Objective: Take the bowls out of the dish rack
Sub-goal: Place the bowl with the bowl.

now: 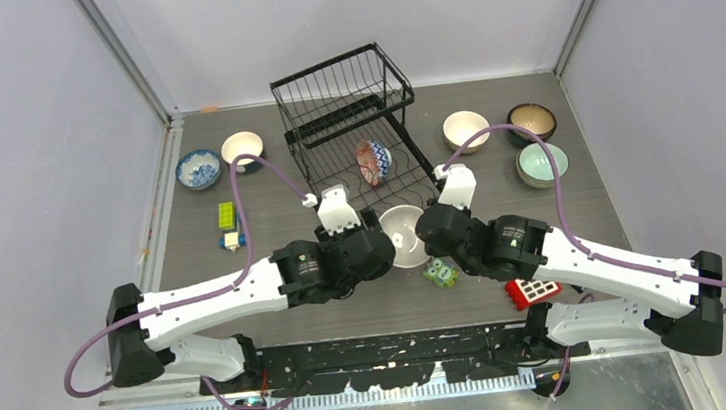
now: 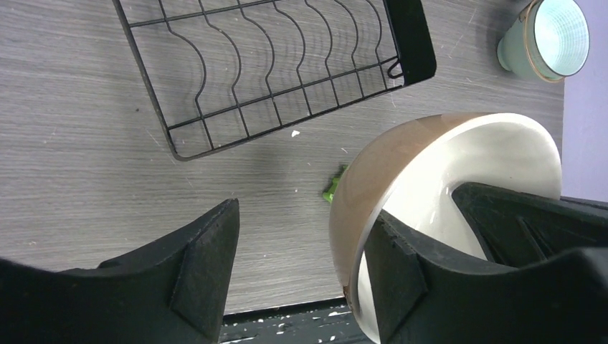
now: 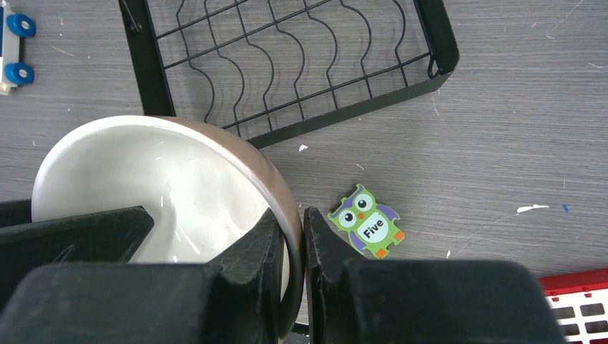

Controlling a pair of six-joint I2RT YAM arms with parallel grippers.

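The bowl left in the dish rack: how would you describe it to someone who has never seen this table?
Find the black wire dish rack at the back middle of the table. On its lower tray stands one bowl. Unlike the other bowls, it stands on edge and bears a red pattern.

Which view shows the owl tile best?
Right wrist: the owl tile shows whole and sharp, its word Five legible. The top view shows it tiny; the left wrist shows only a green sliver behind the bowl.

Bowl [image 3: 165, 179] glossy glazed ceramic; dish rack [image 3: 154, 72] black wire; table [image 3: 516, 129] matt woodgrain.
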